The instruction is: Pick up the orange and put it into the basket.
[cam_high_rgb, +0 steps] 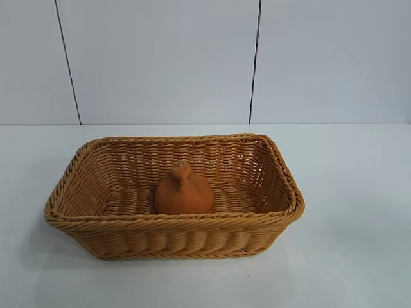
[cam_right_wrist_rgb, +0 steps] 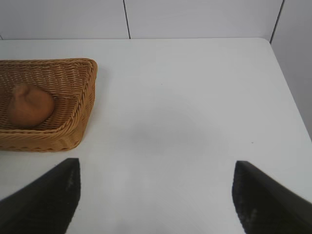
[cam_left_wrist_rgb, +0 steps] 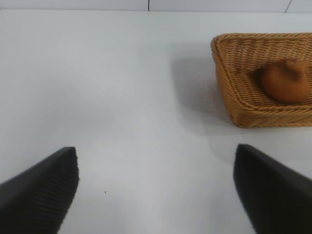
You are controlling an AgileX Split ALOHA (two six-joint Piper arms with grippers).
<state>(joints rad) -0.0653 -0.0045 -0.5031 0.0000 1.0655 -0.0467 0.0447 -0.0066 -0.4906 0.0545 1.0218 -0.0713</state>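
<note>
Already the orange sits in the basket, task seemingly done; both grippers, left and right, hang back over the table, fingers wide open, empty.

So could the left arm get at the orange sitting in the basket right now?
Probably yes: the left gripper is open, bare table lies between it and the basket, and the orange sits uncovered, reachable from above.

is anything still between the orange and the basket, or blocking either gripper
No. The orange already sits inside the basket. Both the left gripper and right gripper are open and empty over bare table, nothing between them and the basket.
</note>
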